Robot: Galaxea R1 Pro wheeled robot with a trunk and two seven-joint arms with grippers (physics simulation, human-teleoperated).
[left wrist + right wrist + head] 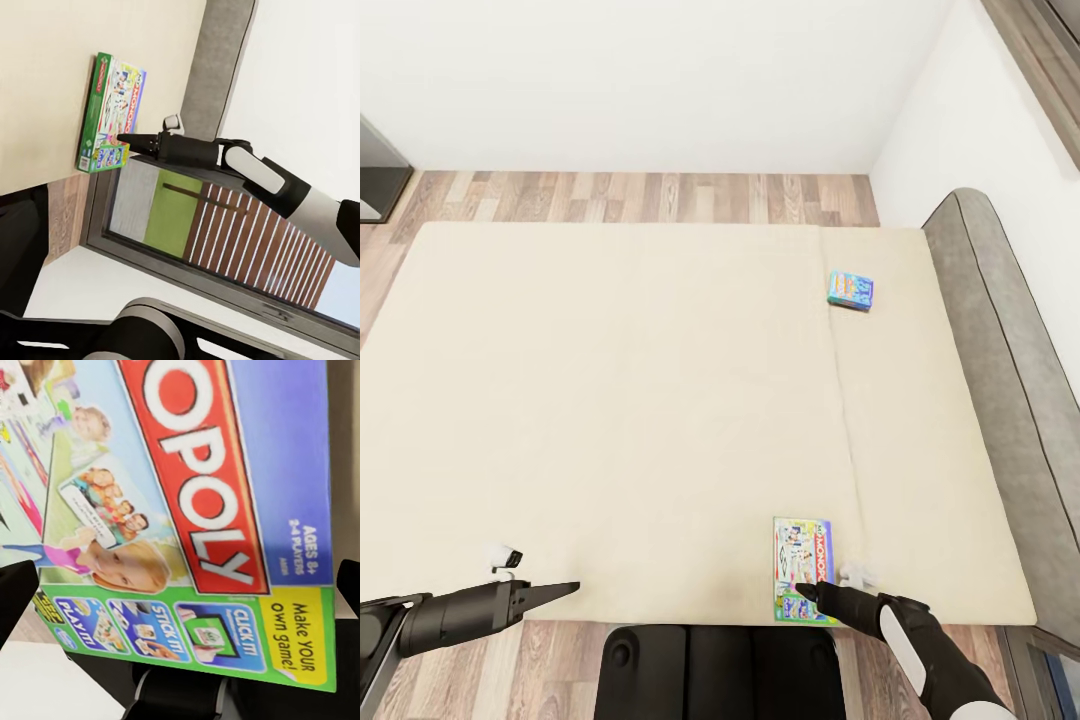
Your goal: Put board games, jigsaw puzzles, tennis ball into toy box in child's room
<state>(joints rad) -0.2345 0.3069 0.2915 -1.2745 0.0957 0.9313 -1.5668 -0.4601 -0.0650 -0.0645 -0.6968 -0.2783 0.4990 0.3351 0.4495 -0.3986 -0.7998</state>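
here the bed [610, 400] takes up most of the head view, its beige mattress in two parts with a seam running from about 12 to 6 o'clock right of centre, and the grey headboard [1000, 380] along the 3 o'clock side. wood floor [640, 195] shows beyond the far edge at 12 o'clock.

the white-and-green board game [801, 568] lies flat near the mattress's near edge, at about 5 o'clock, just left of the seam; the right wrist view shows its printed lid [187, 510] close up. the small blue board game [851, 290] lies flat at about 2 o'clock, just right of the seam and well apart from the first.

the right gripper [807, 590] has its tip over the near end of the white-and-green box; its dark fingers [15, 592] show at either side of the box in the wrist view, spread wide with nothing held. the left gripper [565, 587] hovers at 7 o'clock over the near edge of the mattress; i cannot tell how far its fingers are parted.
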